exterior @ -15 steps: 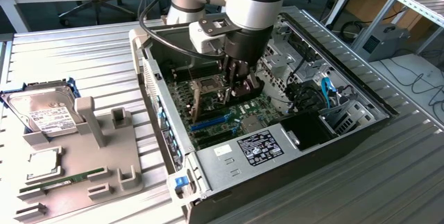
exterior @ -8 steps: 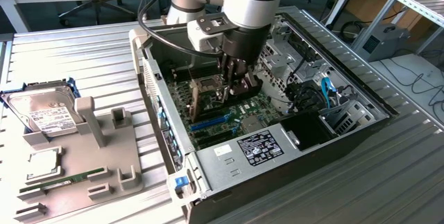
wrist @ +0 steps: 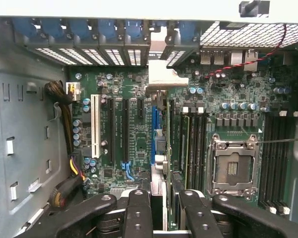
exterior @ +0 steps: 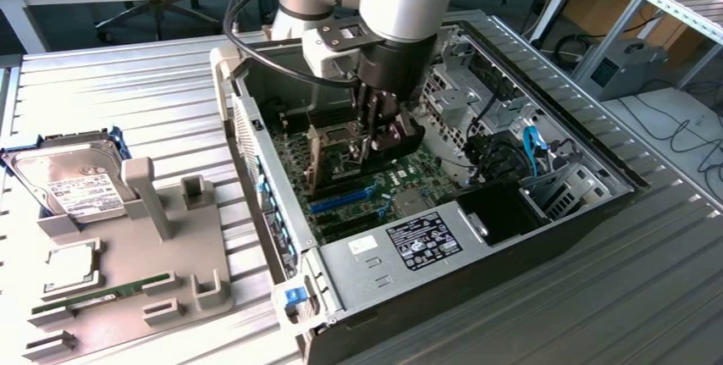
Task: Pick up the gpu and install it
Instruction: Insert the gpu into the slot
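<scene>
**Tech:** One card, one slot. What have you got hold of?

**Arm:** One thin flat expansion card, the gpu [exterior: 330,157], standing on edge inside the open black tower computer case [exterior: 587,180], a little left of the exterior view's centre. My jaws [exterior: 378,146] are clamped on its upper edge, one finger on each face. In the wrist view the card [wrist: 165,148] runs edge-on up the middle of the frame from between my black fingers [wrist: 137,214], and its silver metal end bracket [wrist: 159,74] sits in the upper middle, short of the row of rear slot openings.

**Tech:** How does it handle?

**Arm:** I judge it light and stiff but fragile. It is a bare circuit board with small parts on its faces, so a hard squeeze or a twist could crack it. The top edge, away from the contact strip, seems the right place to grip, and that is where I have it.

**Tech:** Is it seated?

**Arm:** I cannot tell. It stands upright over the green motherboard [exterior: 412,180], just beside the blue expansion slot [wrist: 154,134], but its bottom edge is hidden behind the card itself.

**Tech:** And the rest?

**Arm:** On the ribbed metal table [exterior: 124,85], at the exterior view's left, a grey parts holder [exterior: 135,289] carries a silver hard drive with a white label [exterior: 70,180], well apart from me.
</scene>
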Robot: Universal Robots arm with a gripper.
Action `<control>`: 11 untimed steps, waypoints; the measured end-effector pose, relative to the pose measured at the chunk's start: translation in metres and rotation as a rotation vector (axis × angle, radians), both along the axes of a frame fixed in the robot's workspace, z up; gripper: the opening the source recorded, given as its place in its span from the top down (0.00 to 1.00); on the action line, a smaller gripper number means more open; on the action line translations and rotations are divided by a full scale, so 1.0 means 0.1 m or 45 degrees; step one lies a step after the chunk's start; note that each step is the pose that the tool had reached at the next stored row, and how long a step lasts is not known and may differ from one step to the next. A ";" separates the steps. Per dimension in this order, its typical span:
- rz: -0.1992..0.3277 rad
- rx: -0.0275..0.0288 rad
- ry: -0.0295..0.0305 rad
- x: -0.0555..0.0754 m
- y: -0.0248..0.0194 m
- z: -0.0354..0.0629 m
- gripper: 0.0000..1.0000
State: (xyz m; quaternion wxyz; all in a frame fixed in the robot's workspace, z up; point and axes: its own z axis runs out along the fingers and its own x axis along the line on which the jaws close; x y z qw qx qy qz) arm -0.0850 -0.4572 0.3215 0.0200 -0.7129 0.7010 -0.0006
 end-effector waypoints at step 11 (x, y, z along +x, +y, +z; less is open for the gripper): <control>0.000 0.0000 0.0000 -0.03 0.027 -0.023 0.73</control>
